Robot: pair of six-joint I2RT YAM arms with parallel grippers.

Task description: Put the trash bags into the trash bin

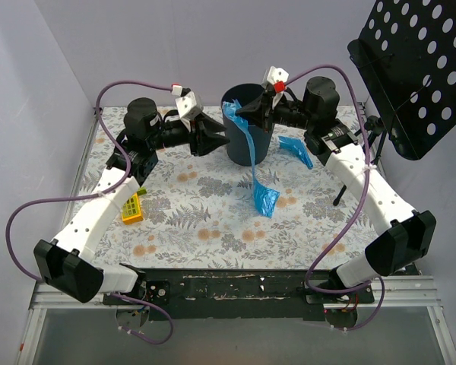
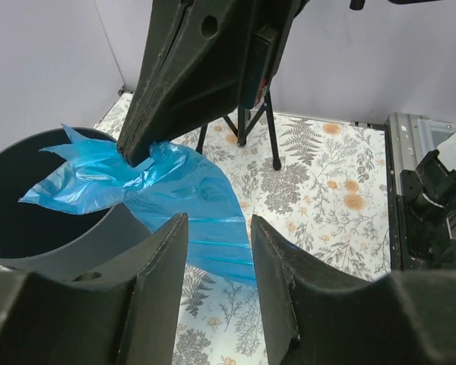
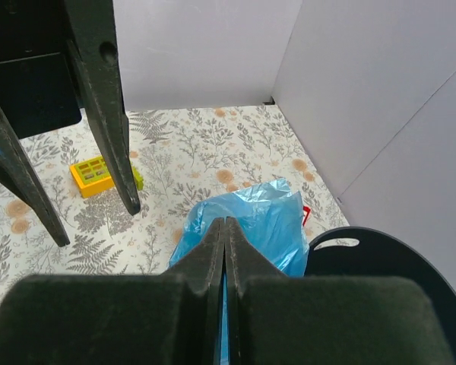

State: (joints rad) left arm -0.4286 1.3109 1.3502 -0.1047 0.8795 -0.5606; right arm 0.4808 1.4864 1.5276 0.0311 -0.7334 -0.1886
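Note:
The trash bin, a dark round bucket, stands at the back middle of the table. One blue trash bag hangs from the bin's mouth over its front wall, and its lower end lies on the table. My right gripper hovers over the bin's rim, shut on that bag's top end. The film shows between its closed fingers. My left gripper is open just left of the bin, with nothing between its fingers. A second, smaller trash bag lies on the table right of the bin.
A black perforated music stand rises at the back right, with its legs standing to the right of the bin. A small yellow block lies beside my left arm. White walls close the left, back and right sides.

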